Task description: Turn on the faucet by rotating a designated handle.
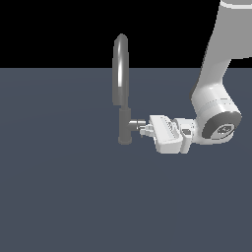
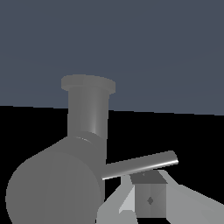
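The faucet (image 1: 120,88) stands grey and slim on the floor (image 1: 59,197), spout arching high; its handle (image 1: 135,122) juts toward the exterior view's right, meeting your gripper (image 1: 144,128). In the wrist view, the thin lever (image 2: 140,165) passes just beside one fingertip (image 2: 149,199); you cannot tell the jaws' state.

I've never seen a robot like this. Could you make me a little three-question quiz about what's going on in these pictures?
1. True or false: the claw comes at the faucet from the exterior view's right.
2. Which part is the claw closest to? A) the top of the arched spout B) the handle sticking sideways from the column C) the floor far from the faucet
3. Fill in: in the wrist view, a thin lever rod sticks out just above one of the claw's ______.

Key: 1 true; 2 B; 3 fingers.
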{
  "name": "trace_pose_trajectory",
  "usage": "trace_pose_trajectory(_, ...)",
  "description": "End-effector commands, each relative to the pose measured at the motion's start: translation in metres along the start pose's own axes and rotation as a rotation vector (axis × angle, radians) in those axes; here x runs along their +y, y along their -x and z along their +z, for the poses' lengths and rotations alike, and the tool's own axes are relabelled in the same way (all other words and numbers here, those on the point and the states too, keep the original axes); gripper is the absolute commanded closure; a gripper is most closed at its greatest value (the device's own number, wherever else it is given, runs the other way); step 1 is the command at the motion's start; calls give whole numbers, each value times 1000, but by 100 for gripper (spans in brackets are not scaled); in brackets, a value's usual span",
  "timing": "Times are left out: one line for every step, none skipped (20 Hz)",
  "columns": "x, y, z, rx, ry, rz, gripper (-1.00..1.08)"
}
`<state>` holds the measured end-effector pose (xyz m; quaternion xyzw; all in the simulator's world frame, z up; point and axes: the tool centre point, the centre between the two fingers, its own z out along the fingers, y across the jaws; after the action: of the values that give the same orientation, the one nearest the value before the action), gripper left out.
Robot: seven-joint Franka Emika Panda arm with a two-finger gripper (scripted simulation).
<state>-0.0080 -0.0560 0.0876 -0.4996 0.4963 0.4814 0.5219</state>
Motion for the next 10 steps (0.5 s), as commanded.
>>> trace_pose_trajectory(2, -22, 0, 7, -8, 23, 108)
trace_pose_trajectory(2, -26, 0, 7, -9, 26, 108)
trace_pose_trajectory(2, -31, 0, 7, -9, 29, 108)
trace_pose_trajectory(1, -35, 0, 8, -9, 32, 108)
trace_pose_trajectory(1, -39, 0, 8, -10, 36, 108)
trace_pose_trajectory(1, -44, 0, 8, -10, 39, 108)
trace_pose_trajectory(1, -48, -1, 8, -10, 42, 108)
trace_pose_trajectory(1, -48, -1, 8, -10, 42, 108)
trace_pose_trajectory(-11, -12, -4, -2, 1, -14, 108)
trace_pose_trajectory(-12, -16, -4, -1, 1, -10, 108)
